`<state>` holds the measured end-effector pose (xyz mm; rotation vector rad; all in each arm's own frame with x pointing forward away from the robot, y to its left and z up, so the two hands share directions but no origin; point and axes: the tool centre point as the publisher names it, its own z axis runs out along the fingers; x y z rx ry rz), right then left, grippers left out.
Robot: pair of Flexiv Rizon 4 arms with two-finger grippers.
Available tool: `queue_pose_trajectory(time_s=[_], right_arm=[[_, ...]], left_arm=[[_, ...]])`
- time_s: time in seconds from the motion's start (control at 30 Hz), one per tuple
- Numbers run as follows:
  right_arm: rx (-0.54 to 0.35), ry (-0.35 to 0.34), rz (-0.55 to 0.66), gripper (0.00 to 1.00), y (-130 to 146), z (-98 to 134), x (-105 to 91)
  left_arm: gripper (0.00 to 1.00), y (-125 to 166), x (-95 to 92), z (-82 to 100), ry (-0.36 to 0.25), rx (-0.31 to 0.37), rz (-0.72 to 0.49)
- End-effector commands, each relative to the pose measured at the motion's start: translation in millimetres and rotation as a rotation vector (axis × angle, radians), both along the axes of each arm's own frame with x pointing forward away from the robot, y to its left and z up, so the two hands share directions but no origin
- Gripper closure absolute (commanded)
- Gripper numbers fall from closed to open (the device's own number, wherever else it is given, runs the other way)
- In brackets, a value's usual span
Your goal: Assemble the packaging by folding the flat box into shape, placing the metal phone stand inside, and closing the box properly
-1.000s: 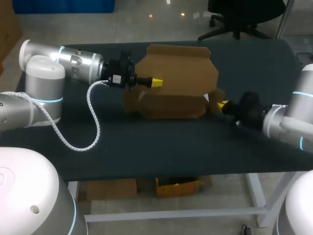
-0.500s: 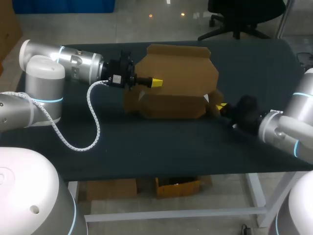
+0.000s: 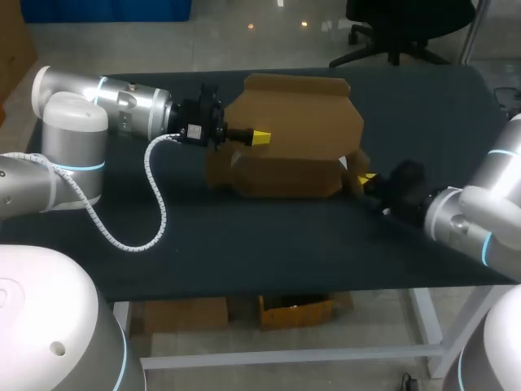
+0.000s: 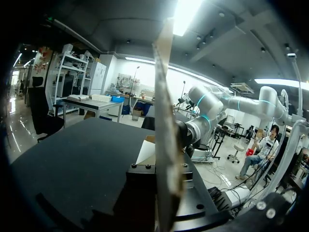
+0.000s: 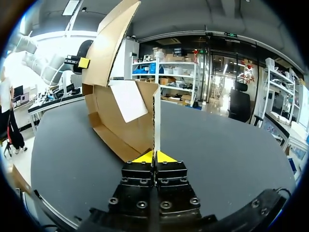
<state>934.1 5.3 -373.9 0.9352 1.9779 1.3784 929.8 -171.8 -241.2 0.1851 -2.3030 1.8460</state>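
Brown box (image 3: 281, 173) half folded on the dark table (image 3: 244, 236), left gripper (image 3: 259, 137) jaws squeezed tight on its big top flap (image 3: 297, 114), right gripper (image 5: 154, 157) jaws squeezed tight on a thin side flap (image 5: 156, 116) standing straight up between them

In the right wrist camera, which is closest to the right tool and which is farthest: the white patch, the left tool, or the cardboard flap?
1. The cardboard flap: pinched between the right tool fingers.
2. The white patch: ahead, inside the box.
3. The left tool: farthest, at the raised lid.
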Motion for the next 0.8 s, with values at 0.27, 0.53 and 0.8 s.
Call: queue_pose_trajectory(time_s=[0.27,0.53,0.8], right_arm=[[0.002,-0.012,-0.104,1.0,12.9,-5.1,1.6],[0.005,-0.006,-0.132,1.0,20.3,-6.0,1.7],[0.005,0.001,-0.158,1.0,25.5,-4.6,-0.1]], left_arm=[[1.0,0.1,0.9,-1.9,0.001,0.0,-0.004],[1.0,0.1,0.9,-1.9,0.001,0.0,-0.004],[1.0,0.1,0.9,-1.9,0.001,0.0,-0.004]])
